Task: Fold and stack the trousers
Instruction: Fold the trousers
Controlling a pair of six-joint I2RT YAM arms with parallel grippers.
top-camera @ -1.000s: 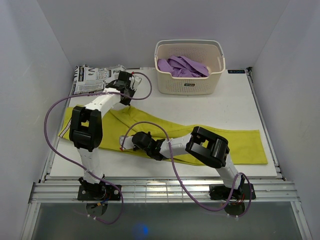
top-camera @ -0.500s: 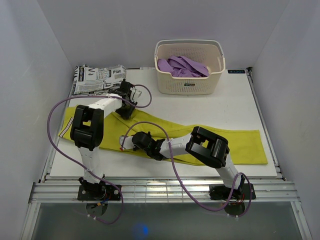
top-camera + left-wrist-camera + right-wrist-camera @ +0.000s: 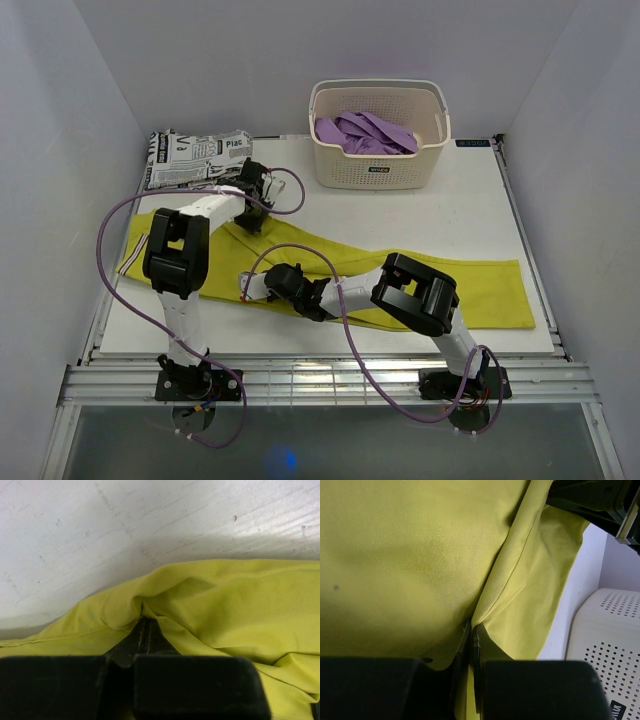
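Observation:
The mustard-yellow trousers lie spread across the table from the left edge to the right. My left gripper sits at their far edge on the left half. In the left wrist view its jaws are shut, with a fold of the yellow cloth pinched and bunched at the tips. My right gripper rests low on the middle of the trousers, in the same half. In the right wrist view it is shut on a cloth edge of the trousers.
A white basket holding a purple garment stands at the back centre, and its perforated wall shows in the right wrist view. A black-and-white newspaper-print garment lies folded at the back left. White walls enclose the table.
My left gripper came toward me from beside the newspaper-print garment to the trousers' far edge and shut on the cloth. The right arm has not moved.

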